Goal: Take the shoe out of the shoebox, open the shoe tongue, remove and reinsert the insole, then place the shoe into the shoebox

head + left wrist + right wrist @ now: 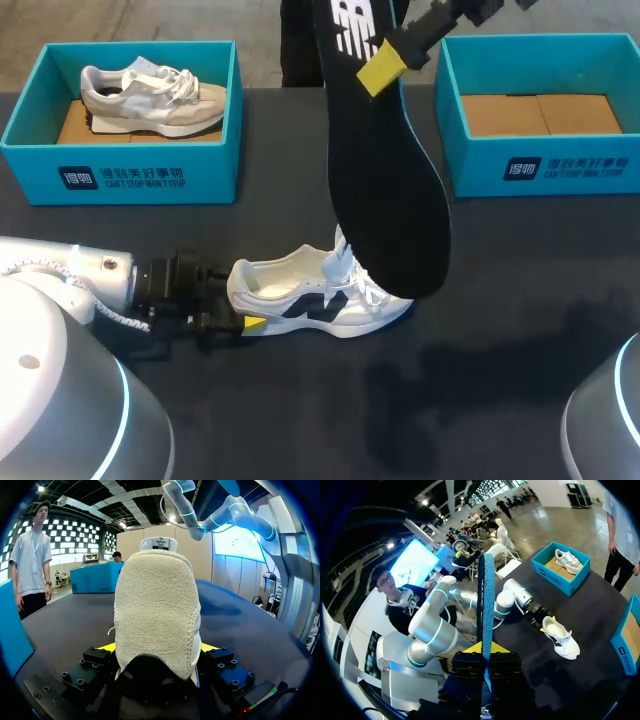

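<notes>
Left jaws clamp shoe (305,290) heel — right jaws pinch insole (385,190).

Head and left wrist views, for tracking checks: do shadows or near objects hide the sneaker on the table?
Head view: the black foam insole in the right pincer covers part of the white sneaker with black logo and drops a shadow on the dark table. Left wrist view: the sneaker's heel fills the middle, hiding its front.

Left jaws grip heel of white shoe (292,300) on worktop (500,400). Right jaws hold black insole (385,170) raised over it. Behind: left box (120,178), right box (540,168).
</notes>
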Motion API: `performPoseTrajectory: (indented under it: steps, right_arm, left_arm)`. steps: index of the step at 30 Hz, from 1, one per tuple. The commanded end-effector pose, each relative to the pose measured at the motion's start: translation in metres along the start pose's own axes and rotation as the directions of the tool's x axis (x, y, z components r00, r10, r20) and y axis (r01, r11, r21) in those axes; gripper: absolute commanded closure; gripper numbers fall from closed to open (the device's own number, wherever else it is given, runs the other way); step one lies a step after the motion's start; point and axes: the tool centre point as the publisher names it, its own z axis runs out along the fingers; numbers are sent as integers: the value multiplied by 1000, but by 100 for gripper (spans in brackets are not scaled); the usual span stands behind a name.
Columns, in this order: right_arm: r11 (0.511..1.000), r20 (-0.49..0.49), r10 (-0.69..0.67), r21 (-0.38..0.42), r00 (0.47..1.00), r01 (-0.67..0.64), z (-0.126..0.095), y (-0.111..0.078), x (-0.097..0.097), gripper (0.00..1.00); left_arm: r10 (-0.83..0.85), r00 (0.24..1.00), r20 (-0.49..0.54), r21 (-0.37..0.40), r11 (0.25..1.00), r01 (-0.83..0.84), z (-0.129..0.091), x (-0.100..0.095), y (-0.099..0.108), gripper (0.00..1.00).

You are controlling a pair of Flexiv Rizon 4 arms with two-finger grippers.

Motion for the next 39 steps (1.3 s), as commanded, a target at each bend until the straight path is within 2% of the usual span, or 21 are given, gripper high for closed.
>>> performPoseTrajectory:
  steps: [1, 8, 9, 11, 12, 17, 28, 34, 39]
  right_arm:
    - [1000, 2, 2, 5, 1000, -2, 1, 3, 0, 100]
    - [1000, 2, 2, 5, 1000, -2, 1, 3, 0, 100]
    - [1000, 2, 2, 5, 1000, -2, 1, 3, 0, 100]
    - [1000, 2, 2, 5, 1000, -2, 1, 3, 0, 100]
    - [1000, 2, 2, 5, 1000, -2, 1, 3, 0, 100]
    - [1000, 2, 2, 5, 1000, -2, 1, 3, 0, 100]
    - [1000, 2, 2, 5, 1000, -2, 1, 3, 0, 100]
    - [1000, 2, 2, 5, 1000, -2, 1, 3, 0, 100]
    - [1000, 2, 2, 5, 1000, -2, 1, 3, 0, 100]
  left_arm:
    - [0, 1000, -1, -1, 1000, 0, 0, -1, 2, 100]
    - [0, 1000, -1, -1, 1000, 0, 0, -1, 2, 100]
    - [0, 1000, -1, -1, 1000, 0, 0, -1, 2, 95]
    - [0, 1000, -1, -1, 1000, 0, 0, -1, 2, 54]
    - [0, 1000, -1, -1, 1000, 0, 0, -1, 2, 0]
    - [0, 1000, -1, -1, 1000, 0, 0, -1, 2, 0]
    - [13, 999, -47, -41, 999, -14, -26, -6, -3, 0]
    - [7, 998, -61, -104, 994, -13, -42, -4, -10, 0]
    - [-2, 998, -58, -195, 981, -9, -54, -3, -19, 0]
